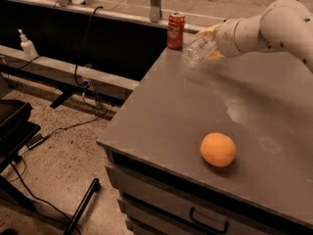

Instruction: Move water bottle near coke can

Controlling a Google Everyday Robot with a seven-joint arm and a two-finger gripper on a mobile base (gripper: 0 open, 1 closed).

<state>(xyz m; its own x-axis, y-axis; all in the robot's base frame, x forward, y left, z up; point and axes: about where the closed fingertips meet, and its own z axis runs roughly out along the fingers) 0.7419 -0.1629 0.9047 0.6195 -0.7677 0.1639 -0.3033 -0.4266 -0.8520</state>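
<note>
At the far edge, the gripper (212, 43) is clamping the tilted bottle (196, 52) just right of the can (175, 31), and it is risking knocking that over.
</note>
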